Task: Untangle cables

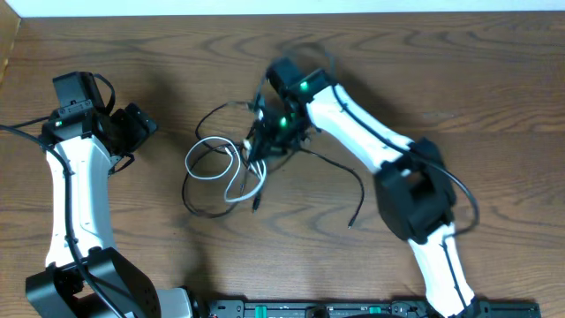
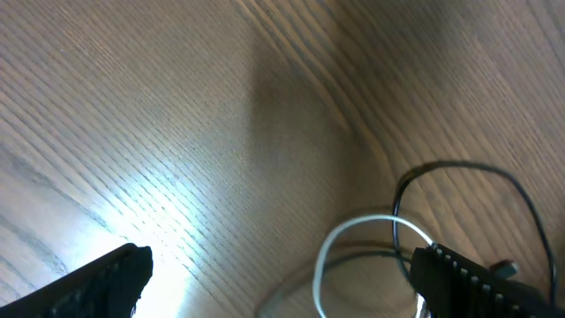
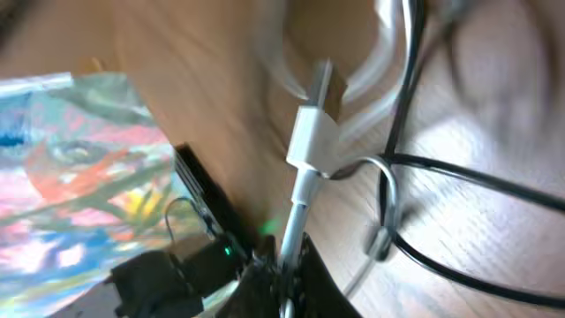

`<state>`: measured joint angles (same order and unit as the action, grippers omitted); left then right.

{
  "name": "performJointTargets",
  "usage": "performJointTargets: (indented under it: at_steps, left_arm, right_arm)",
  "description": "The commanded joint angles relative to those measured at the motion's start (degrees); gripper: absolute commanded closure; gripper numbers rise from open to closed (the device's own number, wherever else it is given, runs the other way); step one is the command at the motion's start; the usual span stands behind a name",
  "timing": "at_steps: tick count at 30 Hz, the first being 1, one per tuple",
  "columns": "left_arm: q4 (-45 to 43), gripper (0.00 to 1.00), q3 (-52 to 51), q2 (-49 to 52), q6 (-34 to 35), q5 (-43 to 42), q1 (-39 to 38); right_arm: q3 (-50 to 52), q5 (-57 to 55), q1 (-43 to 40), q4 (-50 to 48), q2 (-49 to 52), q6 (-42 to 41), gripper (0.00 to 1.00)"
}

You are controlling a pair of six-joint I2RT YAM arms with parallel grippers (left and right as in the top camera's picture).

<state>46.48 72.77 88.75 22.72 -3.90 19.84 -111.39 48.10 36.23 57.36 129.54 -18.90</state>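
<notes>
Wood with long, wavy brown grain makes up the bench (image 1: 441,79), and the task's cords lie bunched near its middle. The white cable (image 1: 231,172) is a smooth round cord laid in a few overlapping loops, and the bunch is wider across the bench than it is deep. The black cables (image 1: 196,190) are thinner. One curves round the left side of the white loops, and another trails off to the right in a loose arc with its free end (image 1: 350,223) pointing toward the robot's side of the bench. The right claw (image 1: 258,148) is raised over the upper right of the bunch, pressed together and pinching the white cable. In the right wrist view the white cord rises straight out of the dark claw to a blocky white plug (image 3: 313,137) with a flat metal tongue. The plug points directly away from the claw, its long axis in line with the cord. A glossy black cable crosses just beside the plug, and a thin pale cord hooks round it. The left claw (image 1: 141,124) hangs well apart from the bunch, off to the left, spread wide and holding nothing. Its wrist view shows two ridged black fingers (image 2: 477,281) at the bottom corners with bare wood between them. Beyond them one white loop and one black loop lie flat on the bench.
</notes>
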Motion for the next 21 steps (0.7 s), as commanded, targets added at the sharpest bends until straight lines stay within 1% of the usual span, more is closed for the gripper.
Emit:
performJointTargets:
  at_steps: [1,6,10,15,21]
  left_arm:
    - [0.2,0.02,-0.3,0.3,0.3,1.0,0.1]
    - [0.2,0.02,-0.3,0.3,0.3,1.0,0.1]
    - [0.2,0.02,-0.3,0.3,0.3,1.0,0.1]
    - [0.2,0.02,-0.3,0.3,0.3,1.0,0.1]
    - [0.2,0.02,-0.3,0.3,0.3,1.0,0.1]
  right_arm:
    - [-2.3,-6.1,0.0,-4.1,-10.0,0.8,0.99]
    - [-2.3,-17.1,0.0,-10.4,-16.7,1.1,0.99]
    - [-2.3,-23.2,0.4,-12.6,-19.5,4.9,0.98]
    - [-2.2,-27.8,0.6,-11.2,-18.9,5.9,0.99]
    - [-2.2,-31.9,0.6,-5.5,-16.2,5.9,0.99]
